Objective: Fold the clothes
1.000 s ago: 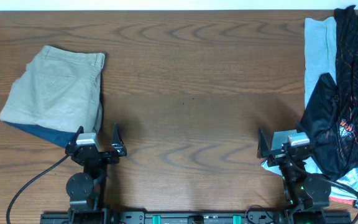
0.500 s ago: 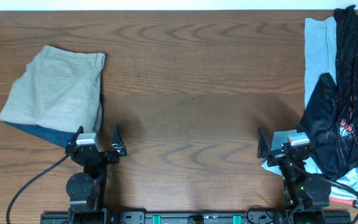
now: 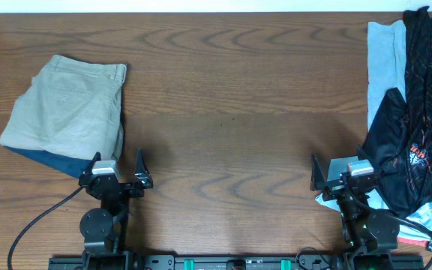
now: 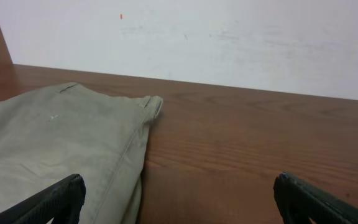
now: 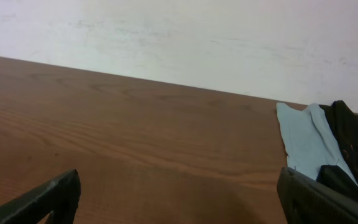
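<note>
The khaki trousers (image 3: pixel 66 105) lie folded into a compact bundle at the left of the table (image 3: pixel 231 90), with the waistband toward the far edge and the stitched back pocket facing up. A navy garment (image 3: pixel 51 159) peeks out from under their near edge. At the right edge of the table a light-blue garment (image 3: pixel 385 64) lies flat, with a black garment with orange print (image 3: pixel 418 120) crumpled over and beside it. The left gripper (image 3: pixel 118 163) sits near the front edge, just beside the near corner of the trousers pile, fingers spread wide and holding nothing. The right gripper (image 3: pixel 340 174) sits at the front right beside the black garment with orange print, fingers likewise wide apart and empty
</note>
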Controlling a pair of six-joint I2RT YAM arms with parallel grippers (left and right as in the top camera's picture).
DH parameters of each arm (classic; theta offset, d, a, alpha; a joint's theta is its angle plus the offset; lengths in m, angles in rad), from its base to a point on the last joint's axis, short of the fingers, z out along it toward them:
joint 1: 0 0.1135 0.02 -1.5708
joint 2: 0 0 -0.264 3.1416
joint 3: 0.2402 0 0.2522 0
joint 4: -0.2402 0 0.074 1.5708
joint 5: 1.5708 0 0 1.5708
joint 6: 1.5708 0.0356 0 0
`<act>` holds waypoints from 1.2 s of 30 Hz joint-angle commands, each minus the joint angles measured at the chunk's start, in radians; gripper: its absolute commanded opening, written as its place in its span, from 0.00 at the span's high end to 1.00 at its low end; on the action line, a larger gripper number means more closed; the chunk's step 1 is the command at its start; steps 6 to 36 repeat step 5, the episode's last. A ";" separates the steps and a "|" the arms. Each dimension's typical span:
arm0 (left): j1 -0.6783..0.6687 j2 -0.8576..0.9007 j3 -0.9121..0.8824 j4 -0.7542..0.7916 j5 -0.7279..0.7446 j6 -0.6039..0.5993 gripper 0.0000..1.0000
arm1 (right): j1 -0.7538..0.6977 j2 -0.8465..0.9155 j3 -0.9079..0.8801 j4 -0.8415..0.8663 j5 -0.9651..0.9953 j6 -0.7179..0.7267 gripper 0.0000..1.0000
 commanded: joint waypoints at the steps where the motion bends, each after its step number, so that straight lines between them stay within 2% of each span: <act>1: 0.001 -0.007 -0.008 -0.047 0.004 0.017 0.02 | 0.010 -0.003 -0.001 -0.004 -0.008 -0.013 0.01; 36: 0.001 -0.007 -0.008 -0.047 0.004 0.017 0.02 | 0.010 -0.003 -0.001 -0.004 -0.008 -0.013 0.01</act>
